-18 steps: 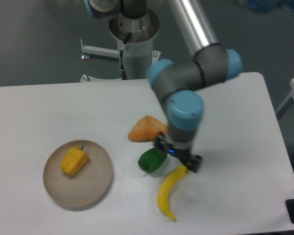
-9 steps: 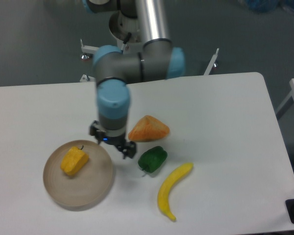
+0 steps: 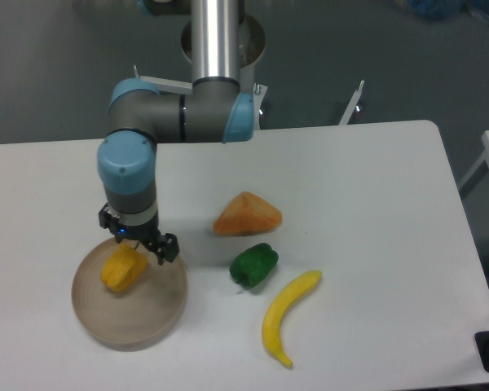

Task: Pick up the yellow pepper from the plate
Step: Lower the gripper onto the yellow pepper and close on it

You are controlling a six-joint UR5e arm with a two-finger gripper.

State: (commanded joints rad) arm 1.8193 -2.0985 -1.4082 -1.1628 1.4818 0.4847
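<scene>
The yellow pepper (image 3: 122, 270) lies on the tan round plate (image 3: 151, 314) at the table's front left. My gripper (image 3: 137, 242) hangs straight down over the plate's back edge, just above and slightly right of the pepper. Its fingers look spread apart and hold nothing. The gripper hides at most a little of the pepper's top edge; its stem still shows.
An orange wedge-shaped toy (image 3: 246, 214) lies mid-table. A green pepper (image 3: 253, 265) sits just in front of it, and a yellow banana (image 3: 286, 317) lies to the front right. The arm's base (image 3: 220, 49) stands behind the table's back edge.
The arm has swung left across the table, from over the banana and green pepper, past the plate's right edge, to above the yellow pepper. The objects have not moved.
</scene>
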